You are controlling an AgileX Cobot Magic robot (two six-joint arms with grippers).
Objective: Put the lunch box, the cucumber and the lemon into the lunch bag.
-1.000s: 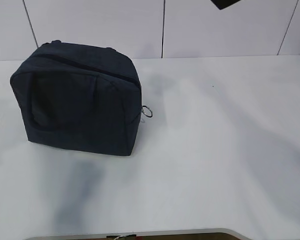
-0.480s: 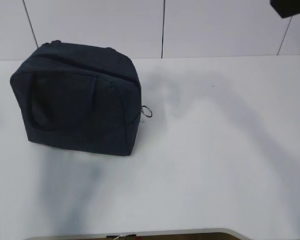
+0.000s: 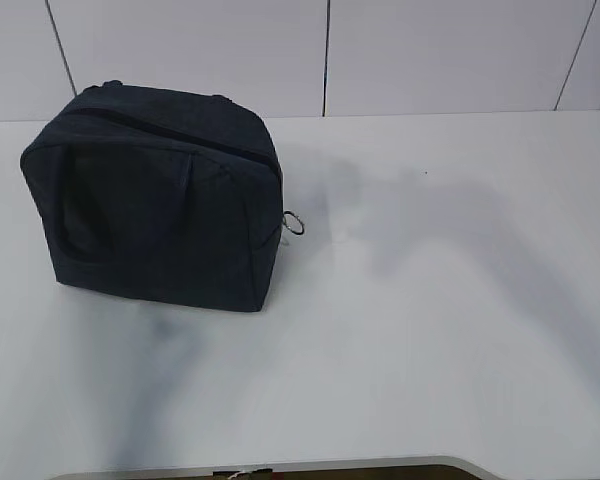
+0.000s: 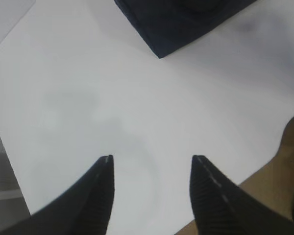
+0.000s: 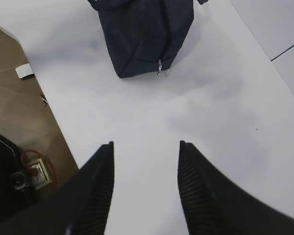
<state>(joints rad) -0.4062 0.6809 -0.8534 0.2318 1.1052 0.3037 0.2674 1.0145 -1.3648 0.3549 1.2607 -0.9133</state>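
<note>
Nearest the wrist cameras, two pincers show, one in each wrist view. The left pincer (image 4: 152, 161) hangs above the white bench (image 4: 88, 98) with its two dark ribbed fingers (image 4: 100, 191) apart and nothing between them. The right pincer (image 5: 146, 147) likewise hangs over the bench with its fingers spread and bare surface showing in the gap. Neither pincer appears in the exterior view; only soft grey shadows fall across the bench there.

Farther off stands one lunch bag (image 3: 155, 195), dark navy and boxy, on the left part of the bench toward the back. One metal ring pull (image 3: 295, 223) hangs at its right corner, and one zipper line runs across the top, which looks shut. The left wrist view cuts the bag off, showing only a corner at the top edge. The right wrist view cuts off the bag's top. One strap loop lies against the front face, hard to make out against the dark fabric.
</note>
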